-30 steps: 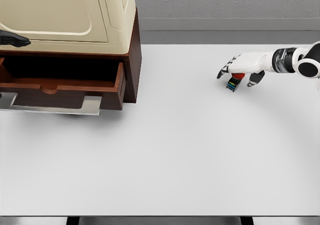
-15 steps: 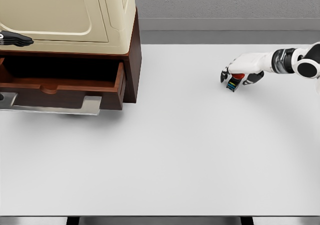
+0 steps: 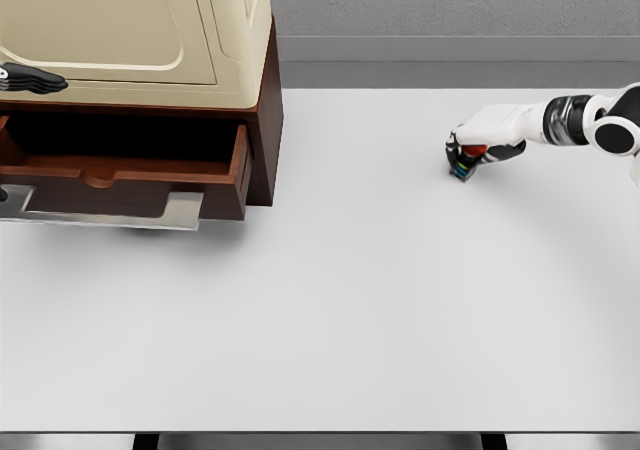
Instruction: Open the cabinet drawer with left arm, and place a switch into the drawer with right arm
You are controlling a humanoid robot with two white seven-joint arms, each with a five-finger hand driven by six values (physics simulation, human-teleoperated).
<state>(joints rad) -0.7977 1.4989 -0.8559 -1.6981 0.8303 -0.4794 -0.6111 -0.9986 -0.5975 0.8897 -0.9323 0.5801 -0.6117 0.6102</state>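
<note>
The cabinet drawer point(image 3: 130, 170) of the brown cabinet point(image 3: 265, 120) at the left stands pulled out, with a grey handle plate point(image 3: 110, 208) along its front. A small black switch point(image 3: 462, 168) with a red top and coloured stripes sits on the white table point(image 3: 340, 300) at the far right. My right hand point(image 3: 472, 148) is curled around it, shut on the switch. Of the left hand only dark fingertips point(image 3: 30, 78) show at the left edge, above the drawer; their state is unclear.
A cream appliance point(image 3: 130, 30) sits on top of the cabinet. A grey wall runs behind the table's far edge, and the front edge lies near the picture's bottom.
The right hand's fingers went from spread above the switch to curled tight around it. The drawer and left fingertips have barely moved.
</note>
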